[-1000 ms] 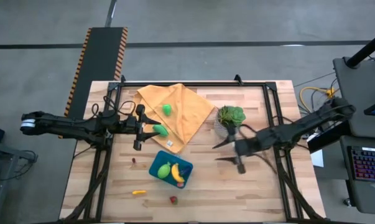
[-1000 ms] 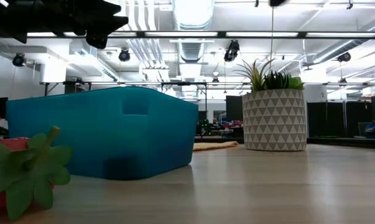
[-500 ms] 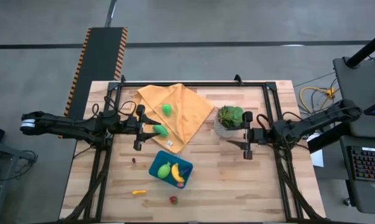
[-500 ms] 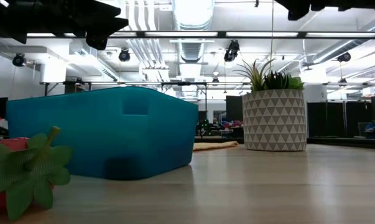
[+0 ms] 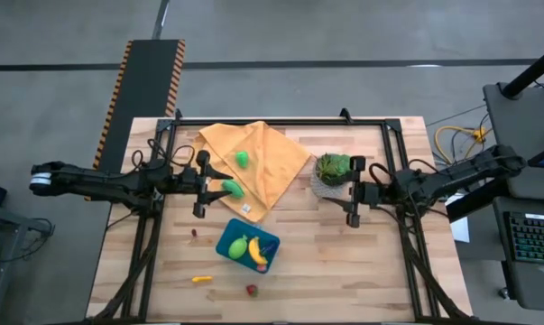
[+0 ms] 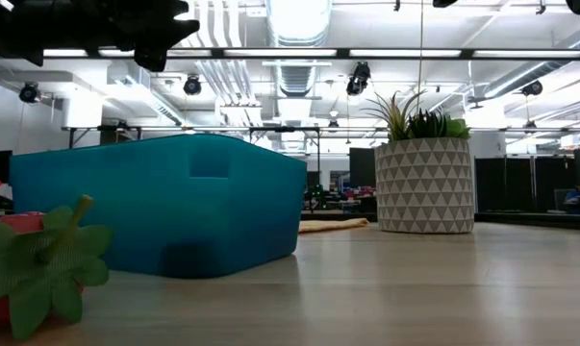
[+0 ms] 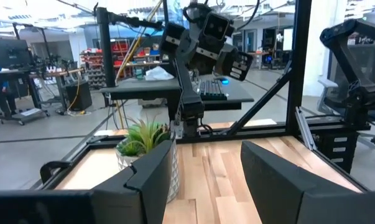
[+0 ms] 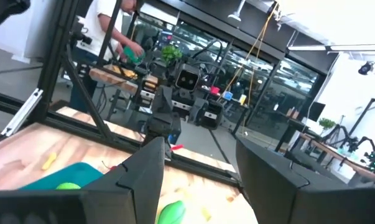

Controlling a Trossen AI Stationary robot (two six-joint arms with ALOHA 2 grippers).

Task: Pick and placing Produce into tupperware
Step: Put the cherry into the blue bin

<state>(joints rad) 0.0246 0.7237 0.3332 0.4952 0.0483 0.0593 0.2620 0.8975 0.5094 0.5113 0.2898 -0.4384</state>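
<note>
The teal tupperware (image 5: 247,244) stands near the table's middle with a green piece and a yellow banana (image 5: 256,254) inside; it also shows in the low view (image 6: 155,207). Two green produce pieces lie on the cloth, one (image 5: 243,159) at its middle, one (image 5: 231,189) at its near edge. Small loose pieces, orange-yellow (image 5: 201,279), red (image 5: 251,290) and dark red (image 5: 196,233), lie on the wood. My left gripper (image 5: 200,185) hovers open, level, just left of the nearer green piece. My right gripper (image 5: 353,192) hovers open beside the plant, with nothing between its fingers (image 8: 143,174).
An orange-yellow cloth (image 5: 253,162) is spread at the back left. A potted plant (image 5: 333,171) in a patterned grey pot (image 6: 424,183) stands close to the right gripper. A black frame rims the table. A person (image 8: 112,25) stands in the room beyond the table.
My right gripper has drawn back toward the table's far right, rising a little. It has also rolled until its fingers stand in line from far to near. Its opening looks the same. The produce and tupperware have not moved.
</note>
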